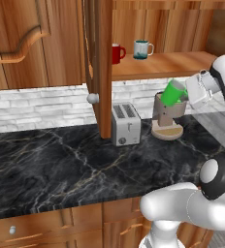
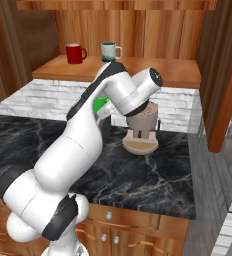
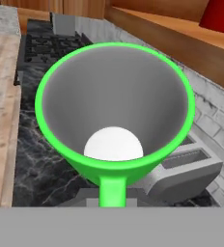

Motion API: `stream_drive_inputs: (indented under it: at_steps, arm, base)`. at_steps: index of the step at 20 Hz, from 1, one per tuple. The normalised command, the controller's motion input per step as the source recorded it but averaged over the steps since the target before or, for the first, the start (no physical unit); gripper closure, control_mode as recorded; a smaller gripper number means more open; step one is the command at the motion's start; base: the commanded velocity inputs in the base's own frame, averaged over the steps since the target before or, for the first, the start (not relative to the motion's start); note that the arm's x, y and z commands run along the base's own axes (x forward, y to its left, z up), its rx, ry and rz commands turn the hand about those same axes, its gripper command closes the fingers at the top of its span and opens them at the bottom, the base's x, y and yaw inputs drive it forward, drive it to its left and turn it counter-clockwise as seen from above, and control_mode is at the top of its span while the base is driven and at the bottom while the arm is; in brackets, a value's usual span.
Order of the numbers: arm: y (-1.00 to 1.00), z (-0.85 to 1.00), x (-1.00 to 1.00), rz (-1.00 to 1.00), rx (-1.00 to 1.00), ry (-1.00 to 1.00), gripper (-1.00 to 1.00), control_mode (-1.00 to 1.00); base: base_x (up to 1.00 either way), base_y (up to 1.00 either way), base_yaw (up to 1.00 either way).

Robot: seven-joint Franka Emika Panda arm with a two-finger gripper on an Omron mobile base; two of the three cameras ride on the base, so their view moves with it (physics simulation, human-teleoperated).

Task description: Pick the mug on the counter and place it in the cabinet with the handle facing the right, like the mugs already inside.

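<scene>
The green mug [image 1: 171, 93] hangs tilted in the air over the right part of the counter [image 1: 61, 164], in front of the coffee machine. My gripper [image 1: 184, 92] is shut on it from the right. In the hand view I look into its grey inside, ringed by the green rim [image 3: 51, 82], with the handle [image 3: 112, 190] pointing down toward the hand. In the right base view the arm hides most of the mug [image 2: 100, 105]. On the cabinet shelf [image 1: 177, 65] above stand the two mugs, red [image 1: 117, 53] and teal [image 1: 142, 49], handles to the right.
The open cabinet door [image 1: 99, 63] with its pale knob [image 1: 92, 98] hangs left of the shelf. A silver toaster [image 1: 125, 124] and a coffee machine [image 1: 168, 118] stand on the counter below the shelf. Brick wall behind; shelf space lies right of the teal mug [image 2: 109, 51].
</scene>
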Motion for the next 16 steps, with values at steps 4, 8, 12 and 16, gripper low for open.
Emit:
stream_drive_inputs:
  at_steps: [4, 8, 12, 16]
  arm:
    - [0.08, 0.10, 0.07, 0.01, 0.04, -0.06, 1.00, -1.00]
    - [0.09, 0.17, 0.06, 0.00, 0.02, -0.02, 1.00, -1.00]
    - [0.08, 0.22, 0.04, 0.00, 0.01, 0.00, 1.00, -1.00]
    - [0.07, 0.18, 0.06, 0.00, 0.02, 0.00, 1.00, -1.00]
  base:
    - [0.00, 0.00, 0.00]
    - [0.00, 0.00, 0.00]
    - [0.00, 0.00, 0.00]
    - [0.00, 0.00, 0.00]
